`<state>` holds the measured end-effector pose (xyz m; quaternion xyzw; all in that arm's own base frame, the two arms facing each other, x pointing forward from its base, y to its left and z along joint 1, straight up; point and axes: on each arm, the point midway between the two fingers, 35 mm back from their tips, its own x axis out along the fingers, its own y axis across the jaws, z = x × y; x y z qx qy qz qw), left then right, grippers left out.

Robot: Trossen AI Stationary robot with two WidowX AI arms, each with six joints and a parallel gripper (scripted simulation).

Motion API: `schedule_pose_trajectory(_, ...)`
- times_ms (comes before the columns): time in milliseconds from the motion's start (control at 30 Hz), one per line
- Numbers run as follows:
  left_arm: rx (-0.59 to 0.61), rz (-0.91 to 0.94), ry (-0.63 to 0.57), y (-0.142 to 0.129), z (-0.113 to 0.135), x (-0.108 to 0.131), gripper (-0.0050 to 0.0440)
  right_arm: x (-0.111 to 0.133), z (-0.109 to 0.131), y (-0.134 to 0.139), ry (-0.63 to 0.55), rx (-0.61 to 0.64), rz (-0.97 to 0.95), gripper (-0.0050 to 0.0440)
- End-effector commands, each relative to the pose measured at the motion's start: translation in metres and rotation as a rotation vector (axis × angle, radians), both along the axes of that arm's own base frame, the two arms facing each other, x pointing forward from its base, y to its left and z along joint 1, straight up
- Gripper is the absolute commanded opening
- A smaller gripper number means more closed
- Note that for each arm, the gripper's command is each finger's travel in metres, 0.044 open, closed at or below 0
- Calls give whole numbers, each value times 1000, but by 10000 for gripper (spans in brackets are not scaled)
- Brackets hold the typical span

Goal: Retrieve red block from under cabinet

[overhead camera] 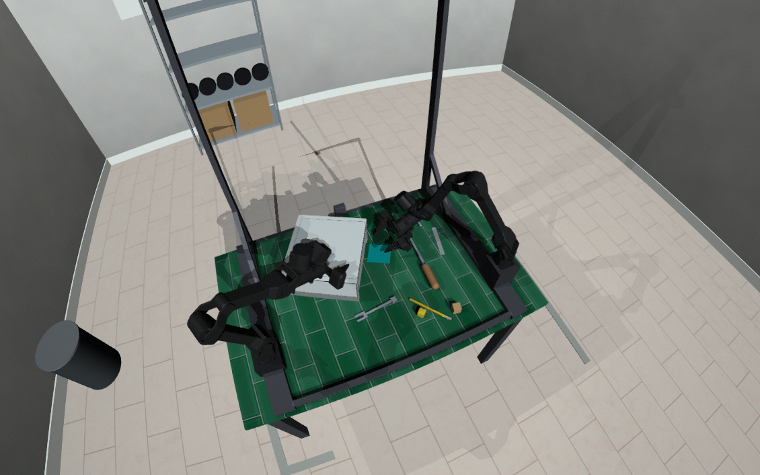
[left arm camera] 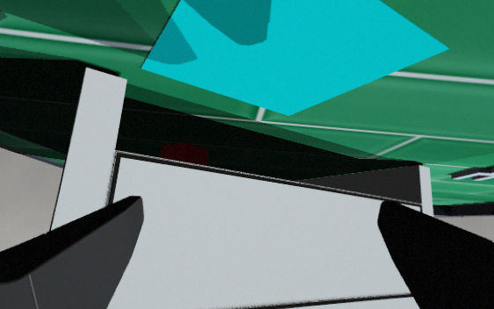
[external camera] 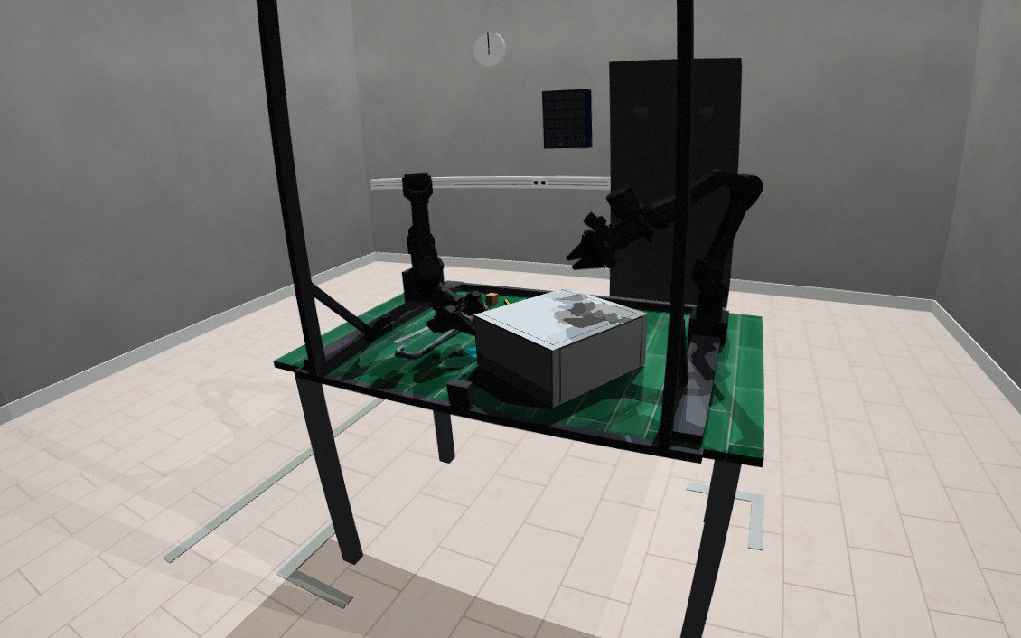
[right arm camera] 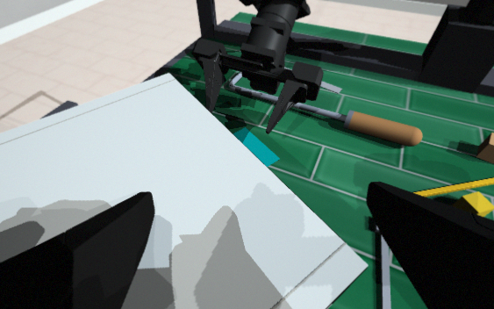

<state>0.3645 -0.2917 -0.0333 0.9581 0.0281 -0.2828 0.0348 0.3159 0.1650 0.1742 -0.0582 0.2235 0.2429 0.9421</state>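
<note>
Right now the job looks to be at its finding stage—nothing has been drawn out yet, and the left gripper (overhead camera: 381, 239) (external camera: 463, 315) (left arm camera: 261, 209) (right arm camera: 236, 123) is low, its fingers spread as wide as they go with nothing between them. Directly ahead of those fingers stands the front of the white cabinet (overhead camera: 335, 235) (external camera: 558, 316) (left arm camera: 258, 246) (right arm camera: 104, 145), upright, a dark gap running along its foot. The teal square (overhead camera: 378, 253) (external camera: 471, 351) (left arm camera: 297, 57) (right arm camera: 260, 149) lies on the table just outside that gap, below and close to the fingertips, with no block on it. Farther in, past the panel's edge, sits the red block (left arm camera: 184, 153), deep in shade and partly hidden, off towards the finger on the left of the wrist view. Behind the gripper, on the side away from the cabinet, the hooked tool (overhead camera: 429, 276) (right arm camera: 383, 127) lies loose, its wooden handle pointing away. Across the cabinet, well apart, the right gripper (overhead camera: 342, 274) (external camera: 578, 258) (right arm camera: 261, 197) hangs above the white top, also fully spread and holding nothing.

I'd judge the gap too low for a spread hand, so the next move probably calls for backing off, taking the tool by its handle, and passing the bent end in beyond the block. Then a slow, level pull towards the square—catching a side wall or the panel could turn the cabinet, and too long a pull could carry the block past the square.
</note>
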Motion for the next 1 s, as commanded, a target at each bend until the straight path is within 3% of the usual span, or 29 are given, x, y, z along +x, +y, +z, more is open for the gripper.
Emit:
schedule_pose_trajectory(0,20,-10,-93,-8,2,7,440,2,12,1,-28,16,3,440)
schedule_pose_trajectory(133,20,25,-136,-5,-7,16,440,2,12,1,-28,16,3,440)
schedule_pose_trajectory(300,56,-8,-161,-14,-15,5,440,2,12,1,-28,16,3,440)
schedule_pose_trajectory(933,41,-6,-168,-15,-9,7,440,2,12,1,-28,16,3,440)
schedule_pose_trajectory(967,41,-6,-168,-15,-9,7,416,2,12,1,-28,16,3,440)
